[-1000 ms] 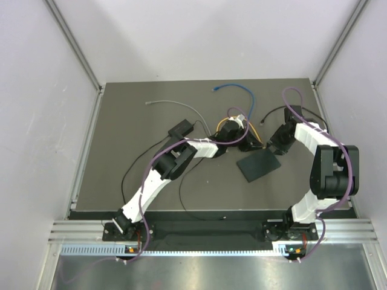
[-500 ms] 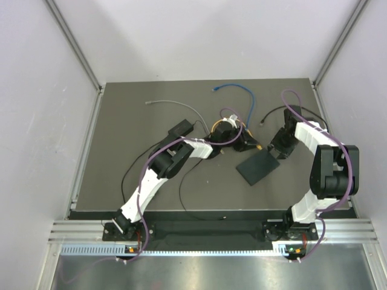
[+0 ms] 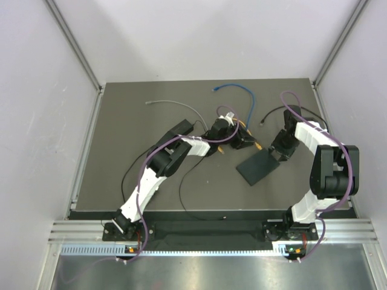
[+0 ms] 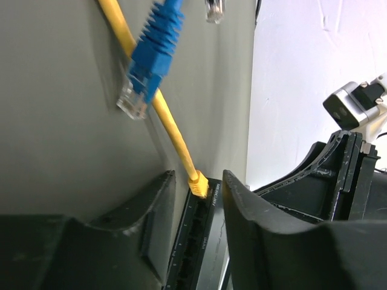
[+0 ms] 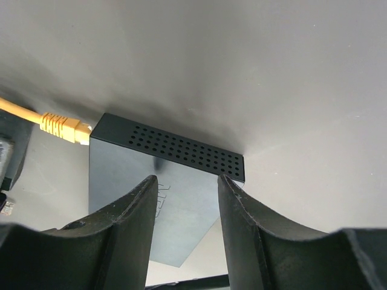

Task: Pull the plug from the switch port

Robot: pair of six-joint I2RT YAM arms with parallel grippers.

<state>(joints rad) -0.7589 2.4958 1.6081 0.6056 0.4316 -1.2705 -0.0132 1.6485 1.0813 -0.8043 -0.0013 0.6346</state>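
The switch (image 3: pixel 259 167) is a flat black box lying right of centre on the dark table. A yellow plug (image 4: pixel 199 185) sits at the end port of its socket row (image 4: pixel 192 241), and its yellow cable (image 4: pixel 163 115) runs away across the table. My left gripper (image 4: pixel 198 176) is open, a finger on each side of the port face just short of the plug, touching neither. From the other side, my right gripper (image 5: pixel 186 179) hangs open over the switch's top (image 5: pixel 121 172). The yellow plug (image 5: pixel 65 128) shows at the box's corner. In the top view the left gripper (image 3: pixel 242 142) and the right gripper (image 3: pixel 278 151) flank the switch.
A loose blue plug (image 4: pixel 151 60) lies beside the yellow cable. Its blue cable (image 3: pixel 233 88), a grey cable (image 3: pixel 172 104) and a black cable (image 3: pixel 272 112) lie further back. A small black block with a thin cord (image 3: pixel 180 128) lies to the left. Grey walls close in both sides.
My left gripper has opened and its wrist has drawn back a little to the left. The right gripper has opened slightly and hardly moved.
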